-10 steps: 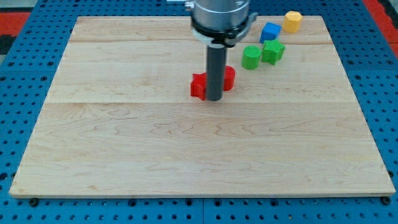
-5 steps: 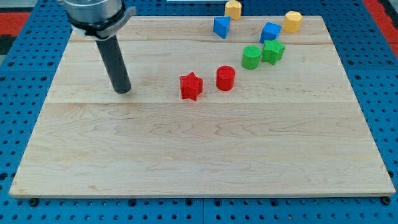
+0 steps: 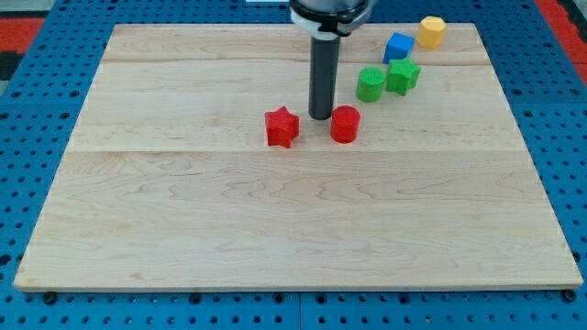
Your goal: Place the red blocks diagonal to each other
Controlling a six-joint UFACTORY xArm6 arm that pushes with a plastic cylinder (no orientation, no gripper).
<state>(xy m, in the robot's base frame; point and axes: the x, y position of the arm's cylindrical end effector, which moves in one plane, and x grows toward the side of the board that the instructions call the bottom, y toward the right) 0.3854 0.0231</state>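
I carry no gripper, only a dark rod, and my tip [image 3: 320,116] rests on the wooden board [image 3: 183,229] just beside the red plastic cylinder block [image 3: 345,124], at its upper-left edge. The red star-shaped block [image 3: 282,126] sits to the view's left, apart, almost level with the cylinder. To set them diagonal, I judge I should press the cylinder toward the view's bottom-right in a short, centred stroke so it does not slip round my tip, leaving the star alone.
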